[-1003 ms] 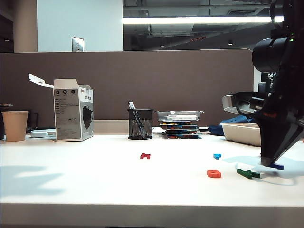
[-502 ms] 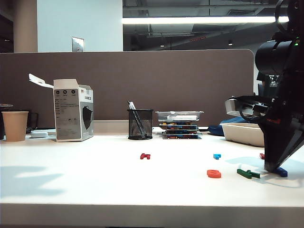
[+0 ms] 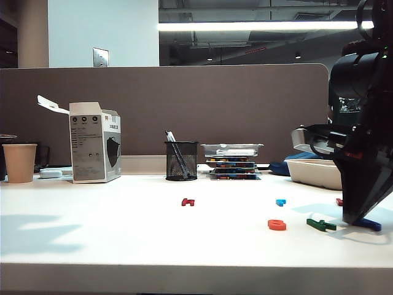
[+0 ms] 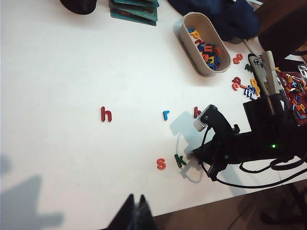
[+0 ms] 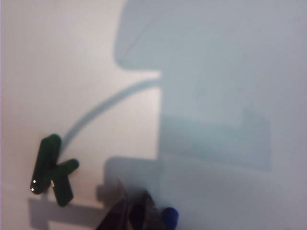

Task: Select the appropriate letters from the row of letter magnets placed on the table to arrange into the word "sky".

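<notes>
While right pincer [image 5: 132, 211] points down onto blue letter [image 5: 169, 215], left pincer [image 4: 135, 211] aloft

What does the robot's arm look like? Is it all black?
Mostly, yes. The right arm is black and blocky, with a white ribbed knob, a tiny green light and thin black cables looping off it. The right gripper narrows to dark pointed fingers. The left gripper is black and pointed too.

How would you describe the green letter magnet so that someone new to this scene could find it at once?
Start at the white table and go to its near right part, where the right gripper touches down. Just left of it lies the green letter, a "k", flat on the surface. It sits between the orange-red "s" and the dark blue letter, the only green one.
</notes>
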You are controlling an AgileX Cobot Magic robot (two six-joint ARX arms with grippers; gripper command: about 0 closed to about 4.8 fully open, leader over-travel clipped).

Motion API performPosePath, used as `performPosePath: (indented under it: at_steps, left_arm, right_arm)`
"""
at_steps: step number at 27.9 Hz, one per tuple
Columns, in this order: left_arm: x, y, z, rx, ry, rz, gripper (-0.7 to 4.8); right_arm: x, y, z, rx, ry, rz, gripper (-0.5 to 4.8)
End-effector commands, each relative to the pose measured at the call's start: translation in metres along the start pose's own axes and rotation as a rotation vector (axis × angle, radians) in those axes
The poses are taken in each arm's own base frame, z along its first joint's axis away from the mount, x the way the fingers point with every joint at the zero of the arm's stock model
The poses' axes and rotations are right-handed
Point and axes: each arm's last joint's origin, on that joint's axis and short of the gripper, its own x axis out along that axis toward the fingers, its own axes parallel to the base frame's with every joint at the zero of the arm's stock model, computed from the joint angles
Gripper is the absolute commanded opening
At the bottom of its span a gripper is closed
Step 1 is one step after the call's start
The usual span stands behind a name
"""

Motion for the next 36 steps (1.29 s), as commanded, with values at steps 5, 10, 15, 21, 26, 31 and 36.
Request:
performPosePath:
  at_steps: [5,10,15,21,26,31,36]
  left_arm:
    - [-0.002,0.0,0.001,0.003,-0.011,-0.005,-0.05]
    - [-0.002,0.0,0.001,0.003,-0.01,-0.005,-0.05]
    - [-0.002,0.0,0.001,0.003,-0.01,-0.005,-0.05]
    - [-0.002,0.0,0.001,0.003,-0.011,-0.005,-0.05]
    - [-0.002,0.0,0.001,0.003,-0.011,-0.005,-0.05]
    - [-0.002,0.0,0.001,0.003,-0.01,-0.005,-0.05]
    - [-0.002,0.0,0.001,0.003,-0.01,-0.005,-0.05]
  right_arm:
    - [0.0,0.004,-0.008,0.02,0.05,0.042,0.56]
    - [-0.013,0.006,-0.005,0.004,-0.008,0.018,0.56]
    - [-0.029,0.007,0.0,-0.008,-0.061,-0.047,0.54]
    - [-0.031,0.0,-0.003,0.02,-0.032,-0.143,0.54]
    - [-0.033,-0.009,-0.004,0.045,-0.057,-0.159,0.37]
    - [-0.034,-0.013,-0.005,0.059,-0.061,-0.164,-0.06]
    - [-0.032,-0.014,-0.005,0.06,-0.054,-0.177,-0.06]
